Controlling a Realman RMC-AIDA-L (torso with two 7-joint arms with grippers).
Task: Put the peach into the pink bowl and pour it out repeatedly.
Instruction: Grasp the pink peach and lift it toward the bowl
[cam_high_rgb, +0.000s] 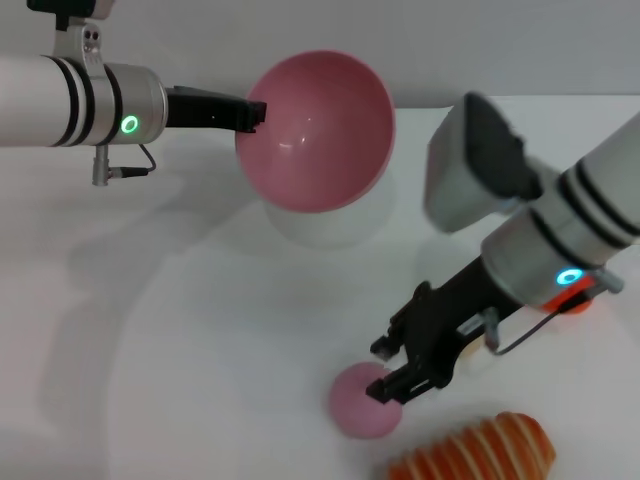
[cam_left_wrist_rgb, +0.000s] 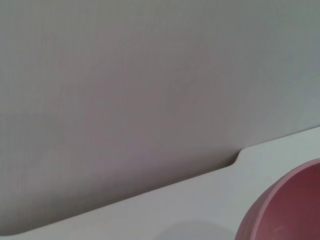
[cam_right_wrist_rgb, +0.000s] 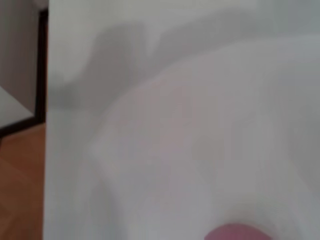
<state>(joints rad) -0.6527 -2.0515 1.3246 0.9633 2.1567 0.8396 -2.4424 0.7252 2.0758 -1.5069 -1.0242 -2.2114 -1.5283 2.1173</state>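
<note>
So in the head view the left gripper (cam_high_rgb: 256, 113) comes in from the upper left of the frame and it's pinching the rim of the pink bowl (cam_high_rgb: 318, 130). The bowl is lifted off the white table (cam_high_rgb: 200, 330) and tipped so its opening faces the camera; nothing shows inside it. You can see its shadow on the table right below it.

The peach (cam_high_rgb: 362, 402) sits on the table at the lower middle of the frame, well apart from the bowl. The right gripper (cam_high_rgb: 392, 372) reaches down from the right side and its black fingers (cam_high_rgb: 383, 347) are spread above the upper right side of the peach, not yet around it.

Just beside the peach, at the bottom edge of the frame toward the right, there's an orange and white striped thing (cam_high_rgb: 480, 452), looks like a toy food piece. A bit of an orange-red fruit (cam_high_rgb: 572, 299) peeks out behind the right arm at the right edge.

The left wrist view shows only a slice of the bowl (cam_left_wrist_rgb: 285, 210) in the lower right corner over the table. The right wrist view catches the top of the peach (cam_right_wrist_rgb: 235, 233) at the bottom edge, blurry.
</note>
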